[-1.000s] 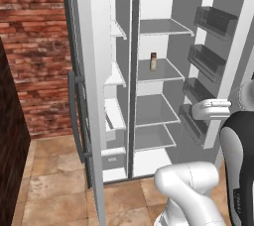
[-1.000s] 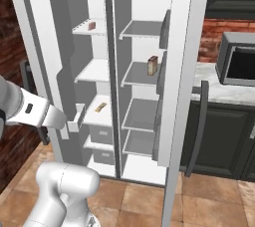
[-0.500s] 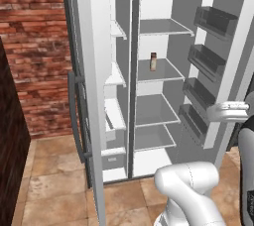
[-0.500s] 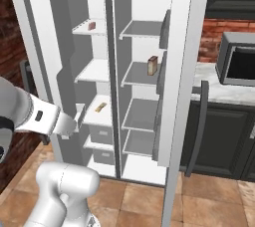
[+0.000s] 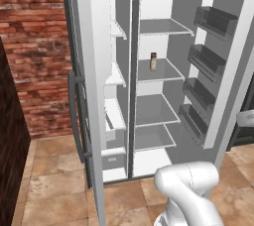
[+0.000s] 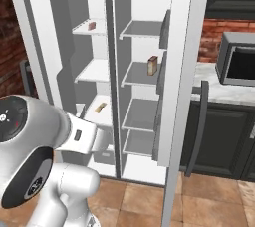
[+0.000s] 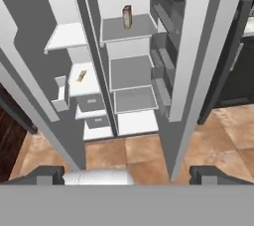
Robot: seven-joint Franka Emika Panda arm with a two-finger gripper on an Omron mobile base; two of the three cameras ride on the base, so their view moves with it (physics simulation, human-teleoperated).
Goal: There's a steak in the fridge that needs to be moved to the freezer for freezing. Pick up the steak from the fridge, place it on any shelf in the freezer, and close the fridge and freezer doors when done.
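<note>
The freezer (image 5: 114, 116) has smooth, matt white shelves like plastic, and the fridge has see-through grey ones with white edges, inside plain light-grey walls. The doors (image 6: 182, 71) look like matt grey painted metal, with dark satin bar handles (image 6: 197, 121). The door bins (image 5: 213, 22) are dark, faintly glossy plastic. The wall (image 5: 34, 46) is rough red brick; the floor (image 5: 54, 190) is mottled tan stone tile.

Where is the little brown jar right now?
The jar stands upright on the fridge's second shelf from the top, near its middle.
</note>
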